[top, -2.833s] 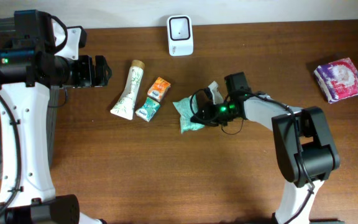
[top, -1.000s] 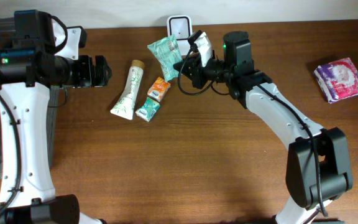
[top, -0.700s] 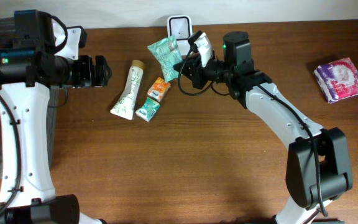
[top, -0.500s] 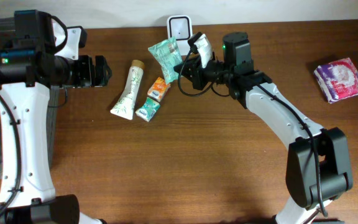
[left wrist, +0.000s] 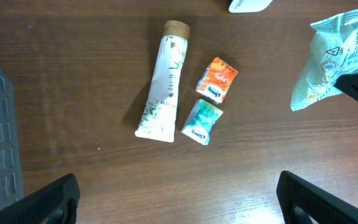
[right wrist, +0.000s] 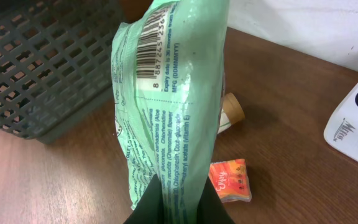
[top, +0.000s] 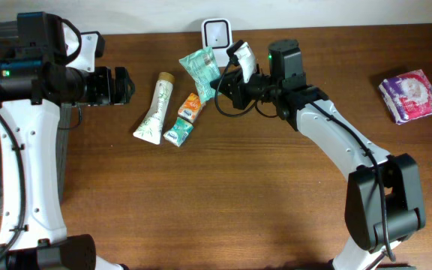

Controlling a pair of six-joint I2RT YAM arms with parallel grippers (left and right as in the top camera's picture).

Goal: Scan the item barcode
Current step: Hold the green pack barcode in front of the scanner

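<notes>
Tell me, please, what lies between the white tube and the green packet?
An orange pack and a teal pack lie between the white tube and the green packet, clearest in the left wrist view.

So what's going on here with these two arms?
The right gripper is shut on a green packet, holding it up off the table beside the white scanner at the back edge. The left gripper hangs open off to the left, holding nothing. A tube, an orange packet and a teal packet lie nearby.

Pouch (top: 199, 69) up just left of the scanner (top: 217, 32), tube (top: 154, 109) and two small packets (top: 192, 106) lying further left, tissue pack (top: 410, 96) well apart at the table's (top: 238, 210) right end.
</notes>
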